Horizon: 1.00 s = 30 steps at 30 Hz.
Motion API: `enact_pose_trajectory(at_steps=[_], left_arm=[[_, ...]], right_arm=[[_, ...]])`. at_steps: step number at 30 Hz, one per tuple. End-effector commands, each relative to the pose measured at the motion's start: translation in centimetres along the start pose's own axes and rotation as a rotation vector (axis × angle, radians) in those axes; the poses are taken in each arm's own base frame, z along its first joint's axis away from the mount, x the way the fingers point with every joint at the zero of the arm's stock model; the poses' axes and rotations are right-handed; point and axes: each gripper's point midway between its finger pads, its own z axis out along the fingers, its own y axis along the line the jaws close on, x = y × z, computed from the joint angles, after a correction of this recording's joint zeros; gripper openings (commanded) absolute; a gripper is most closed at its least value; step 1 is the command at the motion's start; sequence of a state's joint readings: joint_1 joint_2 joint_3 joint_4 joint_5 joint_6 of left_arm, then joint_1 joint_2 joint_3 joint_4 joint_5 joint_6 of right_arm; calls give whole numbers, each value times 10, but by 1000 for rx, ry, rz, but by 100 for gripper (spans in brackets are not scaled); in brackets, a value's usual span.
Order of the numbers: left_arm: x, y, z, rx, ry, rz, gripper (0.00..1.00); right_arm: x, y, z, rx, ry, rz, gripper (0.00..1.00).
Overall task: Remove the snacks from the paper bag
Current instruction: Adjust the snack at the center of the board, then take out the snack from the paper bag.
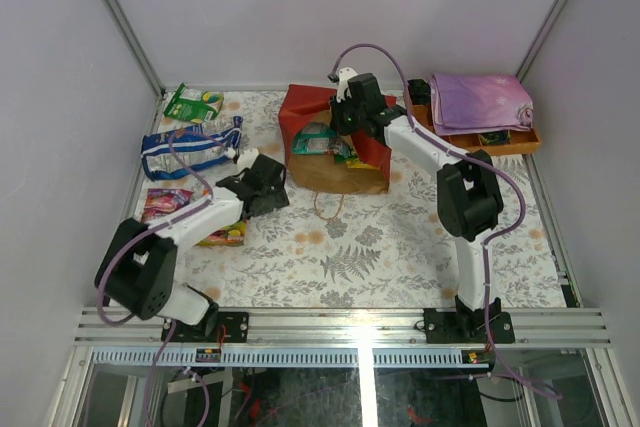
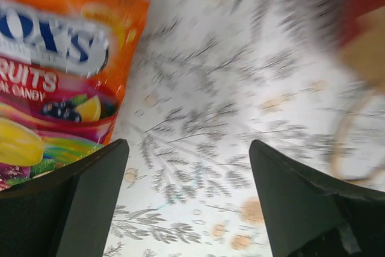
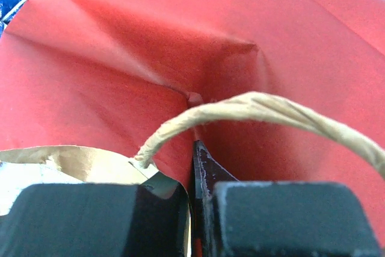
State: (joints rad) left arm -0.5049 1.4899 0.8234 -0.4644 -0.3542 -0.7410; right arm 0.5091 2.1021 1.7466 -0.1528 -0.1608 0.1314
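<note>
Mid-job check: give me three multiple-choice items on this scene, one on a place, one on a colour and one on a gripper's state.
1. Where does the tray stand?
A) near left corner
B) far right of the table
C) between the arm bases

2. What colour is the cloth on the tray?
A) green
B) white
C) purple

3. How is the right gripper?
A) shut on the bag rim
B) open above the tray
C) shut on a packet

Answers:
1 B, since the top view shows it at the far right edge.
2 C, since folded purple fabric lies over it.
3 A, since the right wrist view shows red paper pinched between closed jaws.
</note>
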Motion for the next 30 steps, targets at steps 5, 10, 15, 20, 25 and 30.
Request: enact_pose_trajectory(at_steps=[5, 10, 15, 20, 25, 30], left_arm=[[-148, -83, -109, 317, -424, 101, 94], [-178, -104, -91, 248, -450, 139, 96], [-203, -107, -39, 344, -365, -9, 99], [-247, -121, -9, 496, -297, -140, 94], [-273, -145, 19, 529, -256, -202, 94], [-277, -182, 41, 675, -178, -241, 93]], right_arm=[[-33, -2, -54, 20, -55, -186, 0], [-36, -26, -80, 165, -47, -268, 0], [-28, -42, -86, 250, -32, -270, 0], [-18, -42, -83, 251, -14, -241, 0], [-14, -44, -82, 267, -15, -209, 0], [-17, -41, -78, 265, -38, -144, 0]])
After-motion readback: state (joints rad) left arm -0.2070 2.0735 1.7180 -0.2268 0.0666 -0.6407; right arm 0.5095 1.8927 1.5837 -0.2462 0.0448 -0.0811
